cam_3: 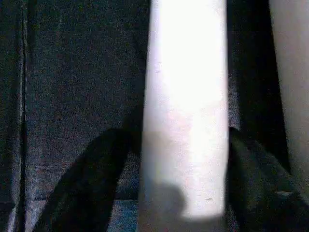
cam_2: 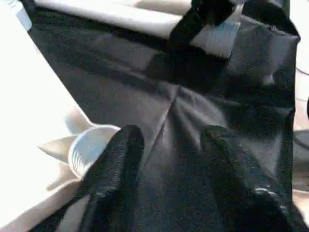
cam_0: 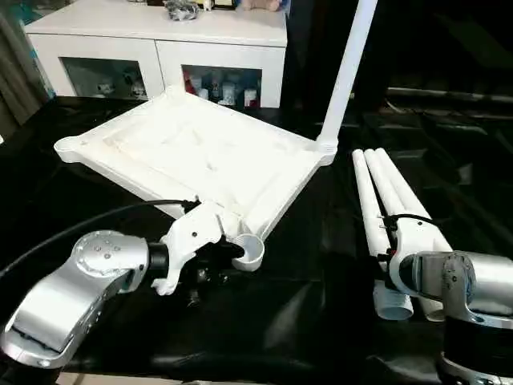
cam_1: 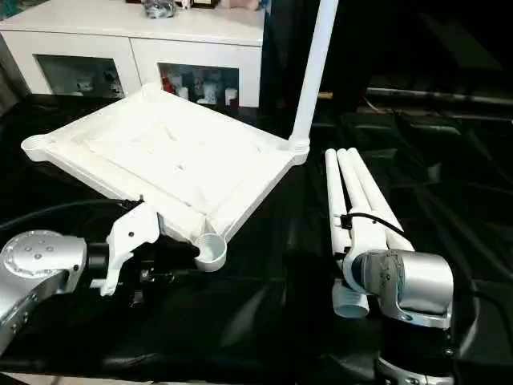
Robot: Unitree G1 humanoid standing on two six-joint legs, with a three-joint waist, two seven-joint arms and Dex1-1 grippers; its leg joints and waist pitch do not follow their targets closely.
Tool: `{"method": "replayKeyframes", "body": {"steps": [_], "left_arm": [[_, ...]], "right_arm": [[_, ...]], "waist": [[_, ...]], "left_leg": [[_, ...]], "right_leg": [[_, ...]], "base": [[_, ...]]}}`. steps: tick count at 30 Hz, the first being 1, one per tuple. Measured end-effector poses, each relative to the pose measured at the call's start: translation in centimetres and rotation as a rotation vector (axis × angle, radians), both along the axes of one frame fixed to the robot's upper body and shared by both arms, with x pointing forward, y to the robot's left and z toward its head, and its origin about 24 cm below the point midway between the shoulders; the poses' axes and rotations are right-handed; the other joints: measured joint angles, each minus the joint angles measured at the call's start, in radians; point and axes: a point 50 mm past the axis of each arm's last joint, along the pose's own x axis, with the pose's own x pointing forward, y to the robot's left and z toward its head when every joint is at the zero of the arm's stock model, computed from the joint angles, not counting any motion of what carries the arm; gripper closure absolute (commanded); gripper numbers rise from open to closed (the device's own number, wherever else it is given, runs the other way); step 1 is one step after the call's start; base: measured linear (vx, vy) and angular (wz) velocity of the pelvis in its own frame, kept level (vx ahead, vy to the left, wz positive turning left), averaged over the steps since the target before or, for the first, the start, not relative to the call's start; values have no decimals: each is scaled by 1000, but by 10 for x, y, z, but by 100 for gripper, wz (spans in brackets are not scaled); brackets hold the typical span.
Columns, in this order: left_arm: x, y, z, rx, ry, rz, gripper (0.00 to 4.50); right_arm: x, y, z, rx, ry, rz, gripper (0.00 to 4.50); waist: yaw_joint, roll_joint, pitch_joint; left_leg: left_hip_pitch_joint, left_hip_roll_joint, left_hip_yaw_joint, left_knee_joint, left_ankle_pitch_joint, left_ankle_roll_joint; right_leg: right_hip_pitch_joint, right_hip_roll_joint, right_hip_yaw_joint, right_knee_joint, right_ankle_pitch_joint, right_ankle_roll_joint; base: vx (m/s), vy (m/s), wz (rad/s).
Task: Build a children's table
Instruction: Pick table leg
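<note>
One leg (cam_0: 348, 74) stands socketed in the top (cam_0: 192, 152) at center frame, so the right gripper (cam_3: 183, 159), fingers straddling a loose leg (cam_3: 186, 111), must clamp it while the empty, parted left gripper (cam_2: 169, 159) waits beside the near socket (cam_0: 251, 251).

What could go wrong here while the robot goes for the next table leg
The right gripper straddles one loose leg of three lying packed side by side; lifting it may drag or roll its neighbours. The table top lies flat with one leg already upright in a far corner socket, so a knock could tip it. The left gripper is open beside the near corner socket rather than around it, so the top may shift if pushed.
</note>
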Motion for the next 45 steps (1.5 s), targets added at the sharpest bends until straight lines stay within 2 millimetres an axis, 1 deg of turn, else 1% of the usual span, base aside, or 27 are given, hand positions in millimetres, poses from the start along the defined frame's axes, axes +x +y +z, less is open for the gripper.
{"method": "replayKeyframes", "body": {"steps": [1, 2, 4, 5, 6, 7, 9, 11, 13, 15, 16, 19, 21, 22, 23, 25, 26, 28, 31, 32, 35, 38, 42, 45], "left_arm": [[0, -1, 0, -6, 0, -2, 181], [1, -1, 0, -13, 1, -4, 161], [2, -1, 0, -16, -1, -3, 158], [3, -1, 1, -17, -5, -1, 149], [4, -1, 2, -21, -10, 0, 122], [5, -1, 2, -25, -13, 3, 122], [9, -1, 3, -63, -21, 26, 112], [13, -2, 5, -99, -33, 51, 83], [20, -4, 7, -148, -49, 93, 75], [29, -6, 9, -200, -61, 146, 52], [33, -6, 11, -222, -70, 169, 52], [50, -8, 18, -297, -90, 260, 28], [62, -10, 27, -392, -81, 323, 10], [66, -12, 33, -432, -75, 333, 10], [69, -15, 41, -482, -67, 336, 0], [74, -21, 52, -561, -28, 337, 0], [77, -23, 57, -597, -7, 341, 0], [80, -28, 62, -657, 36, 338, 0], [83, -32, 65, -715, 98, 335, 0], [85, -35, 65, -734, 128, 336, 0], [88, -39, 66, -756, 164, 349, 0], [88, -45, 65, -776, 212, 357, 0], [93, -42, 64, -805, 241, 417, 0], [97, -40, 61, -823, 269, 471, 0]], "right_arm": [[1, 1, 0, 8, -10, -10, 175], [2, 2, 0, 15, -25, -20, 199], [4, 1, 1, 14, -50, -36, 204], [5, 0, 1, 14, -67, -51, 211], [6, 0, 2, 14, -86, -63, 230], [7, -1, 4, 15, -103, -70, 230], [14, -2, 10, 18, -179, -97, 247], [19, -3, 17, 12, -245, -126, 259], [24, -4, 22, 4, -318, -161, 261], [29, -4, 29, -6, -416, -178, 262], [32, -3, 33, -9, -465, -184, 262], [37, -2, 54, -21, -674, -181, 263], [39, 2, 74, 6, -851, -149, 263], [39, 8, 82, 36, -928, -114, 263], [38, 17, 93, 70, -1016, -54, 263], [34, 29, 106, 131, -1125, 31, 263], [32, 40, 111, 173, -1171, 89, 263], [29, 52, 111, 188, -1198, 180, 264], [23, 67, 103, 193, -1194, 334, 264], [19, 74, 100, 180, -1194, 433, 264], [12, 92, 93, 188, -1179, 625, 264], [10, 103, 88, 176, -1175, 714, 264], [11, 104, 84, 121, -1177, 751, 264], [14, 103, 76, 79, -1142, 747, 264]], "waist": [[0, 0, 0], [0, 0, 0], [-1, 0, 0], [-1, 1, 0], [-1, 1, 0], [-1, 1, 0], [-1, 2, 1], [-2, 2, 1], [-1, 2, 1], [0, 2, 1], [0, 2, 1], [0, 3, 1], [-1, 3, 1], [-1, 3, 1], [-3, 3, 1], [-3, 3, 1], [-4, 3, 1], [-2, 3, 1], [1, 3, 2], [3, 3, 2], [8, 2, 2], [14, 1, 2], [23, 1, 2], [24, 1, 2]], "left_leg": [[0, 0, 0, 0, 0, 0], [0, 0, 0, 0, 0, 0], [0, 0, 0, 0, 0, 0], [0, 0, -1, 0, 0, 0], [0, 0, -1, 0, 0, 0], [0, 0, -1, 0, 0, 0], [0, 0, -1, 0, 0, 0], [0, 0, -1, 0, 0, 0], [-1, 0, 0, 0, 0, 0], [-1, 0, 0, 0, 0, 0], [-1, 0, 0, 0, 0, 0], [-3, 0, 1, 0, 0, 0], [-4, 0, 1, 0, 0, 0], [-4, 0, 1, 0, 0, 0], [-4, 0, 1, 0, 0, 0], [-4, 0, 1, 0, 0, 0], [-4, 0, 1, 0, 0, 0], [-4, 0, 1, 0, 0, 0], [-5, 0, 1, 1, 0, 1], [-6, 0, 1, 2, 0, 1], [-6, 0, 1, 2, 0, 1], [-7, 0, 0, 2, 0, 1], [-7, 0, 0, 2, 0, 1], [-7, 0, 0, 3, 0, 1]], "right_leg": [[0, 0, 0, 0, 0, 0], [0, 0, 0, 0, 0, 0], [0, 0, 0, 0, 0, 0], [0, 0, -1, 0, 0, 0], [0, 0, -1, 0, 0, 0], [0, 0, -1, 0, 0, 0], [-1, 0, 0, 0, 0, 0], [0, 0, -1, 1, 0, 0], [-1, 0, -1, 1, 0, 0], [-1, 0, -1, 1, 0, 0], [-1, 0, -1, 1, 0, 0], [-2, 0, -1, 0, 0, 0], [-3, 0, -2, 0, 0, 0], [-3, 0, -2, 0, 0, 0], [-3, 0, -2, -1, 0, 0], [-3, 0, -2, -1, 0, -1], [-3, 0, -2, -1, 0, -2], [-2, 0, -2, -2, 0, -2], [-2, 0, -3, -3, 0, -2], [-2, 0, -3, -4, 0, -2], [-2, 0, -3, -4, 0, -1], [-2, 0, -3, -4, 0, -1], [-1, 0, -4, -4, 0, -1], [-1, 0, -4, -4, 0, -1]], "base": [[0, 0, 0], [0, 0, 0], [0, 0, 0], [0, 0, 0], [0, 0, 0], [0, 0, 0], [0, 0, 0], [0, 0, 0], [0, 0, 0], [0, 0, 0], [0, 0, 0], [0, 0, 0], [0, 0, 0], [0, 0, 0], [0, 0, 0], [0, 0, 0], [0, 0, 0], [0, 0, 0], [0, 0, 0], [0, 0, 0], [0, 0, 0], [0, 0, 0], [0, 0, 0], [0, 0, 0]]}}
